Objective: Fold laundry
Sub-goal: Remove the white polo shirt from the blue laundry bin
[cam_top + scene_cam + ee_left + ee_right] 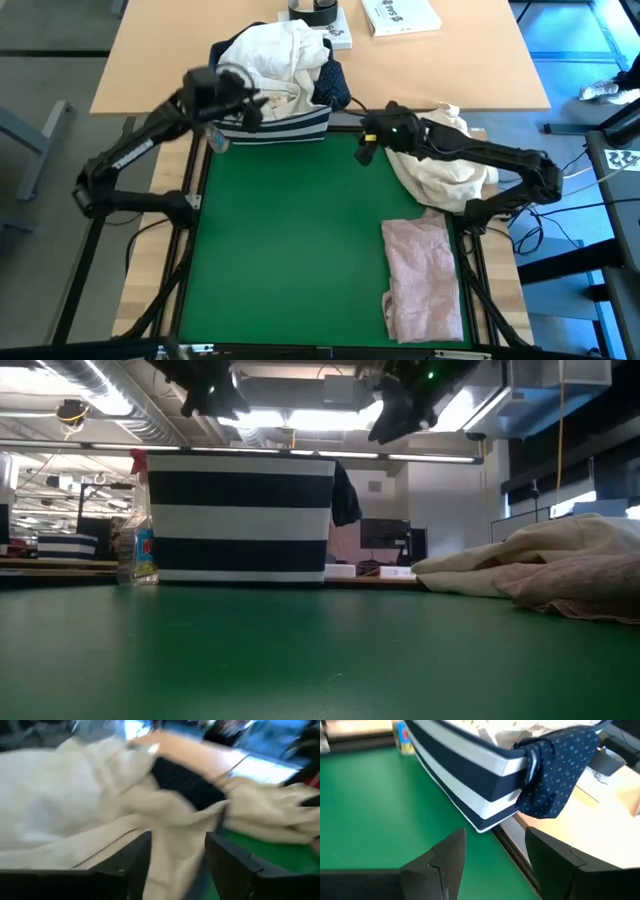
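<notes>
High: left pincer [232, 92] over bin [275, 128] at desk's 12 o'clock; white shirt [270, 55] heaped inside.
Left wrist: fingers [131, 862] parted, nothing held; pinch single layer.
Right wrist: right pincer [495, 855] open, empty; dotted shirt [555, 767] drapes bin corner.

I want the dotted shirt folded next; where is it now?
The navy dotted shirt hangs over the right-hand corner of the striped bin at the mat's far edge, beside the white shirt, just ahead of the right gripper.
</notes>
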